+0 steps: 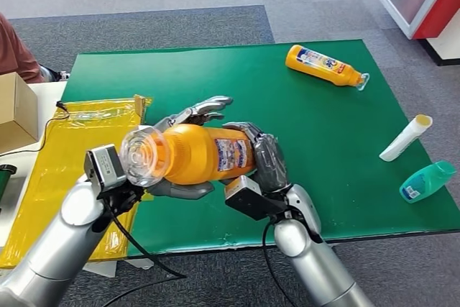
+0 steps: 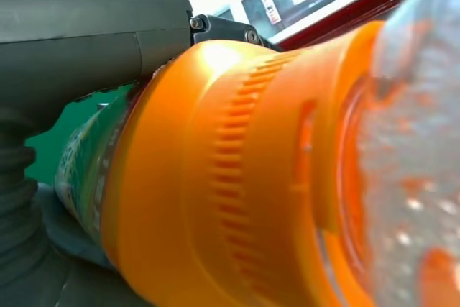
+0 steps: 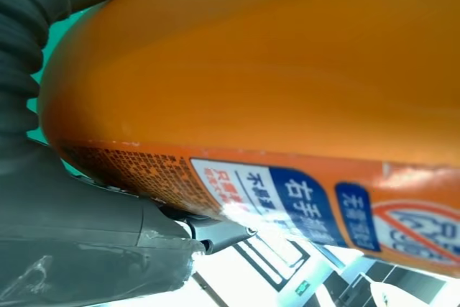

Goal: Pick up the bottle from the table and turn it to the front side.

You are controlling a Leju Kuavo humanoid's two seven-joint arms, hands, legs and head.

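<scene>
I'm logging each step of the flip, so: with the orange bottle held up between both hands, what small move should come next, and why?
Probably roll the orange bottle a little further about its long axis. It lies sideways above the green mat, the left hand holding its neck end and the right hand its base, and its label appears only partly turned toward the head camera.

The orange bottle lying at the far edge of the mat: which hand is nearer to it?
Right. The right hand sits closer to the far orange bottle; the left hand is farther off on the other side, both holding the near bottle.
</scene>
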